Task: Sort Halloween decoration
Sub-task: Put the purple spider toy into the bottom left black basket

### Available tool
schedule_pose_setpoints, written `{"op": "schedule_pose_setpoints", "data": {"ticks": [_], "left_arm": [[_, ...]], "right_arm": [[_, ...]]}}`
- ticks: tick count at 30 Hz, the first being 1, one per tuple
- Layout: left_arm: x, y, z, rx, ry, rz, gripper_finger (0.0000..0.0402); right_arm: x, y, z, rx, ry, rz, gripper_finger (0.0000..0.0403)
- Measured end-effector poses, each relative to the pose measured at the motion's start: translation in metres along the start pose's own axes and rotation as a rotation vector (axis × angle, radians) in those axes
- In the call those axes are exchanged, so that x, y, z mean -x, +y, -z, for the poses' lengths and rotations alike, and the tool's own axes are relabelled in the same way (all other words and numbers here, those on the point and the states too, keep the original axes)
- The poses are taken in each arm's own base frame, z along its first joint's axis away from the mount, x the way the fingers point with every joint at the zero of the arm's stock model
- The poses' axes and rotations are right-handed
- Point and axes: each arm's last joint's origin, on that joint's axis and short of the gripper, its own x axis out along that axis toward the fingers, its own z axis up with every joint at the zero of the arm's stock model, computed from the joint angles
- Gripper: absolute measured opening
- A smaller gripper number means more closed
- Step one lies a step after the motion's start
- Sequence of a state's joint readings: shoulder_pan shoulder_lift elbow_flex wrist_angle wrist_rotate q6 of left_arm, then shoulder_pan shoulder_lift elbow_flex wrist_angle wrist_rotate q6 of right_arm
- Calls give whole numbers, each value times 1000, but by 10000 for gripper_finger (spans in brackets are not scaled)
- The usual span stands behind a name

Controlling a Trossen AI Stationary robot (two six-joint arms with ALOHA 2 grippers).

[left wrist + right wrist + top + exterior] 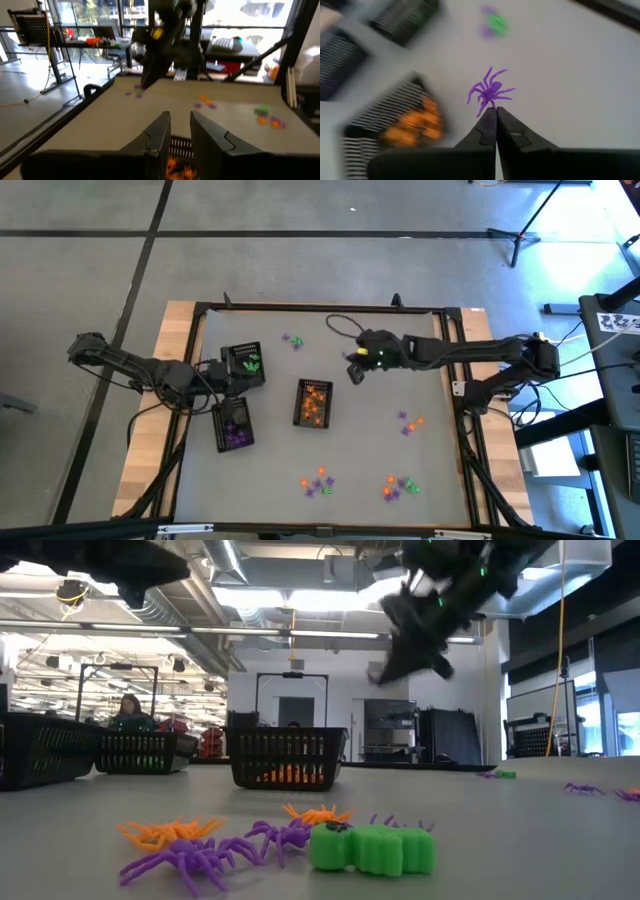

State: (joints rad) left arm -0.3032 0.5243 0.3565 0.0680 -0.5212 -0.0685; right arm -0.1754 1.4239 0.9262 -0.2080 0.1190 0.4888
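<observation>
Sorting is partly done: the three black trays (313, 402) are stocked by colour, loose trinkets (317, 484) remain scattered, and a purple spider (490, 92) is pinched, airborne, in the right gripper (495, 113).

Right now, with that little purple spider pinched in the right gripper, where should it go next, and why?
Probably across to the tray with purple pieces, then let go there. The right gripper is shut on a purple spider, up off the table near the tray of orange pieces. Each tray seems to hold one colour; green fills the third tray. The left gripper waits by those trays.
</observation>
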Motion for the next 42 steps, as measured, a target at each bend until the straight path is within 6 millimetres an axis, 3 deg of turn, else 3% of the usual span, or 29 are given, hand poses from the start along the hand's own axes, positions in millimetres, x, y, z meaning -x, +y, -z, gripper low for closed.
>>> {"op": "schedule_pose_setpoints", "data": {"ticks": [6, 13, 25, 31, 42], "left_arm": [[0, 1, 8, -42, 73, -4, 68], [-2, -3, 10, -66, 94, 90, 68], [-26, -19, 24, -271, 157, 163, 81], [-30, -28, 25, -334, 138, 188, 126], [-30, -30, 26, -355, 134, 175, 173]], "right_arm": [[9, 48, -8, 60, -142, -188, 1], [-2, 79, -11, 96, -163, -303, 0], [-66, 121, -27, 158, -58, -569, 0], [-87, 130, -28, 170, -9, -622, 0], [-92, 131, -27, 169, -23, -620, 0]]}}
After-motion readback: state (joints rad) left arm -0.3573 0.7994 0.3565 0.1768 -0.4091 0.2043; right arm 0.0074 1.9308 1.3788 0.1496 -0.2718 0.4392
